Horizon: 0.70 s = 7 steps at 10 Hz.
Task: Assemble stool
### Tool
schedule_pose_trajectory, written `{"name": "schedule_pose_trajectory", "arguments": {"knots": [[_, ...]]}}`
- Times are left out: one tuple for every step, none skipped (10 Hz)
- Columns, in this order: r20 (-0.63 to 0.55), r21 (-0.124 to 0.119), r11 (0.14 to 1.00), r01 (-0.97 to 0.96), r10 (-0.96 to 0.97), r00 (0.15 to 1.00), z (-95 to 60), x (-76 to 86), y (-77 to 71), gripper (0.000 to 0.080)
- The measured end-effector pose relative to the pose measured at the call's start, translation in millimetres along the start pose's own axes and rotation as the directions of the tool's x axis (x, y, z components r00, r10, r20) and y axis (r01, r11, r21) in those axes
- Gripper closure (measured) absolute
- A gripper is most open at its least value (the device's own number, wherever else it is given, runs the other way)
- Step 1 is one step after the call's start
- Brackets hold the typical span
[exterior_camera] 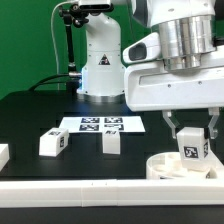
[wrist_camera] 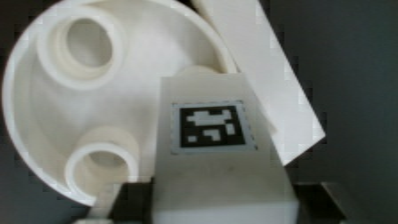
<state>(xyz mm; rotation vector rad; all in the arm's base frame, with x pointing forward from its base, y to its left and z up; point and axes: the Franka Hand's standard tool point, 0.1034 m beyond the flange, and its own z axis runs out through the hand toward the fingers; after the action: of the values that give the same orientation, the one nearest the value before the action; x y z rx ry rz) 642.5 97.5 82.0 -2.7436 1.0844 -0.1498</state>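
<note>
My gripper is at the exterior view's right, shut on a white stool leg with a black-and-white tag. The leg hangs upright just above the round white seat, which lies near the front rail. In the wrist view the held leg sticks out between my dark fingers, over the seat and its round sockets. I cannot tell whether the leg's tip touches the seat. Two more tagged legs lie loose on the black table to the left.
The marker board lies flat at mid-table behind the loose legs. A long white rail runs along the front edge. A white piece shows at the far left. The arm's white base stands at the back.
</note>
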Motion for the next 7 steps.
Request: {"name": "schedule_pose_trajectory", "arguments": {"knots": [[0.0,-0.001,0.997,-0.078,0.078,0.997,0.0,-0.4,0.2,0.0459],[0.0,-0.004,0.987,-0.16,0.16,0.987,0.4,-1.6,0.3,0.0458],[0.002,-0.005,0.969,-0.249,0.249,0.969,0.8,-3.1,-0.1,0.0458],[0.004,-0.005,0.948,-0.319,0.319,0.948,1.0,-3.7,-0.1,0.0458],[0.013,-0.002,0.915,-0.403,0.403,0.915,1.2,-3.7,0.5,0.0458],[0.024,-0.001,0.877,-0.481,0.481,0.877,1.3,-3.9,0.8,0.0458],[0.033,0.0,0.839,-0.544,0.543,0.839,1.6,-4.3,1.1,0.0458]]}}
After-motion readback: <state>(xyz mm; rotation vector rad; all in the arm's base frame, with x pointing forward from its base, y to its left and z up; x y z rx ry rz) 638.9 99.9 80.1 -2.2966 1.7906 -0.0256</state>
